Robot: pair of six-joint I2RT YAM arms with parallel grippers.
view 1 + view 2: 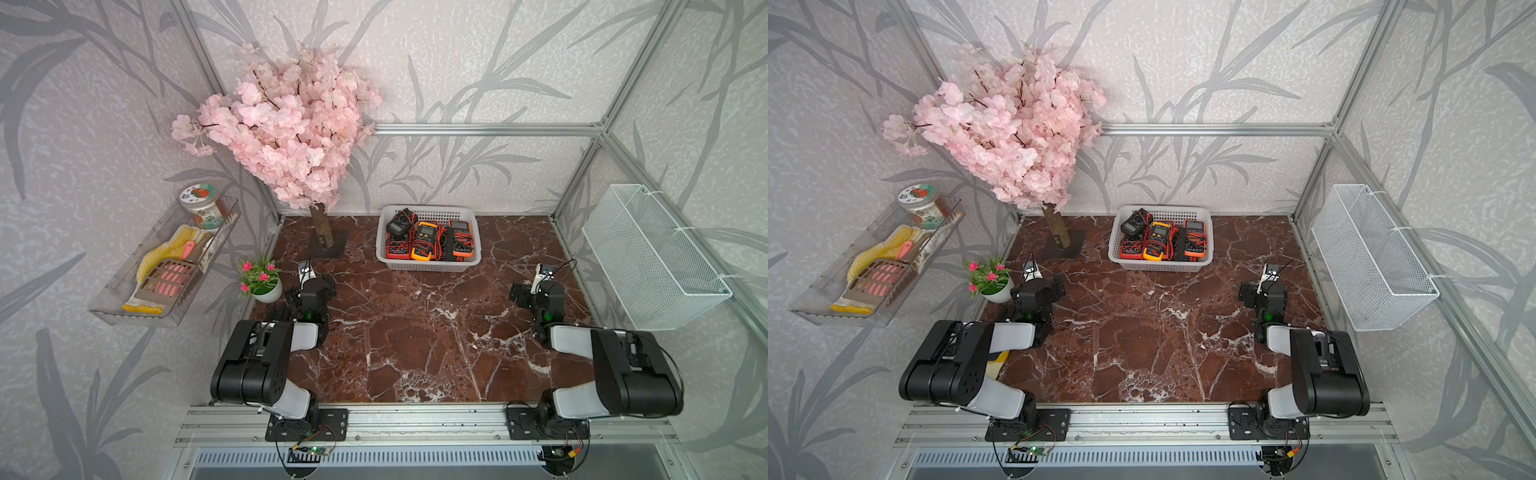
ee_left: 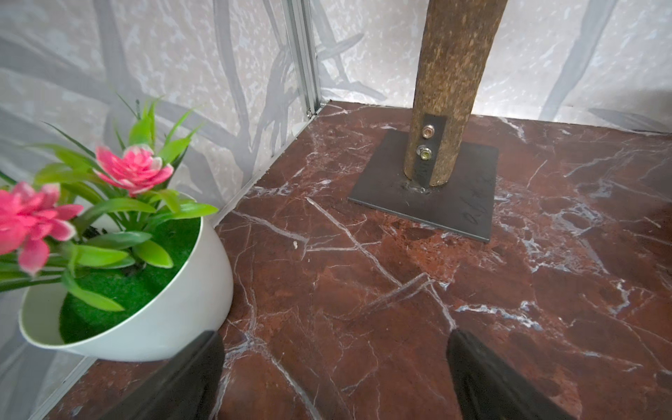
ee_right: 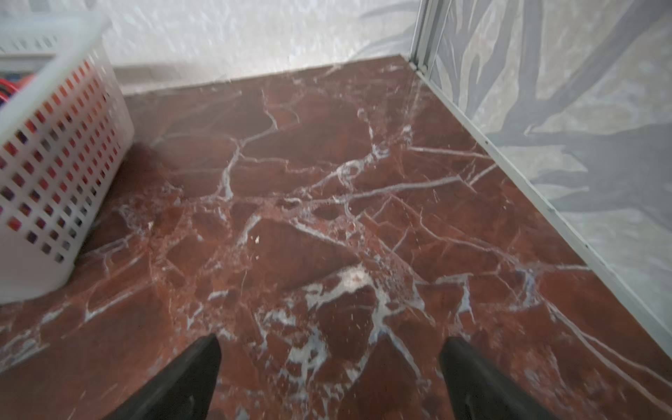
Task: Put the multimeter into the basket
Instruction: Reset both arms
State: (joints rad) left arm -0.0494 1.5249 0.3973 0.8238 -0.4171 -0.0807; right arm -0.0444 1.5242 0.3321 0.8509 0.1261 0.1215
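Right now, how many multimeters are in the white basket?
4, all in the basket: black multimeter back left, red multimeter in front of it, yellow multimeter in the middle, orange multimeter at right. Tangled leads may hide more.

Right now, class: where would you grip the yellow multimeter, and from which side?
Grip the yellow multimeter across its narrow width, coming from straight above. It lies flat, face up, in the basket, whose walls and neighbouring meters likely block side approaches.
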